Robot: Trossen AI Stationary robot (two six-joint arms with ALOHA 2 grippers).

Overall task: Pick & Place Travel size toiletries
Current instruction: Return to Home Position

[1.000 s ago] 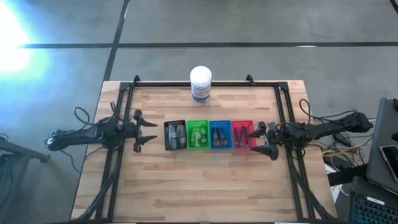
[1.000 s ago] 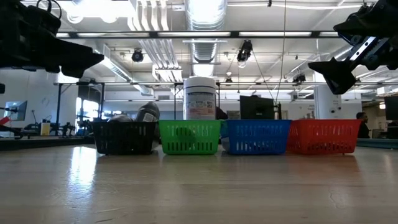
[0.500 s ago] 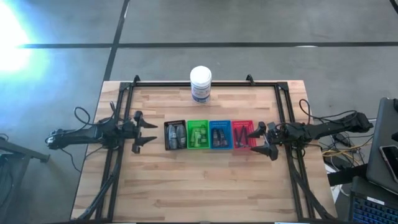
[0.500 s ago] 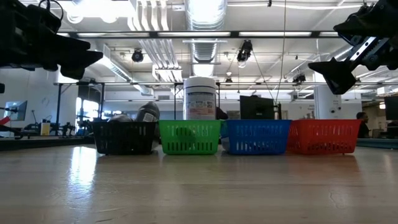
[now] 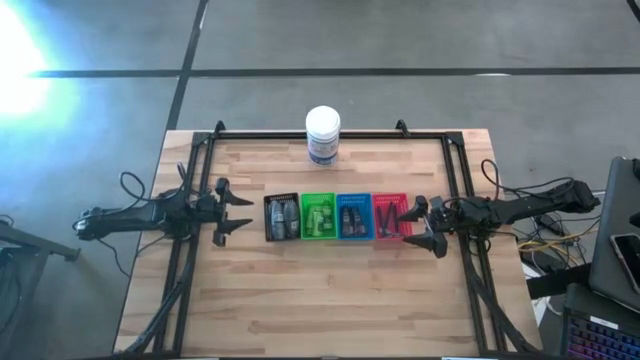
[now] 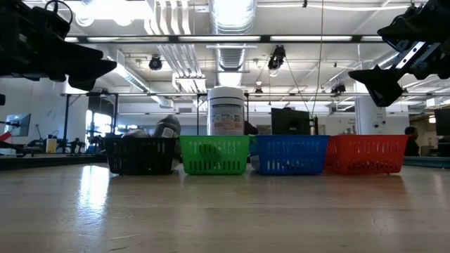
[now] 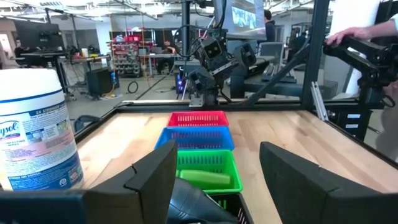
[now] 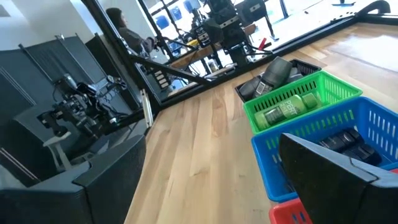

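Left arm stretched level toward centre, jaws apart, right arm opposite, jaws apart

Green bottles, green bin, white jar.

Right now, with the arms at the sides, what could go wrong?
The right end effector hangs open above the red bin's end; a stray dip might knock it. Grey tubes stick up above the black bin's rim and could roll out if bumped. The white jar near the table's far edge could topple off.
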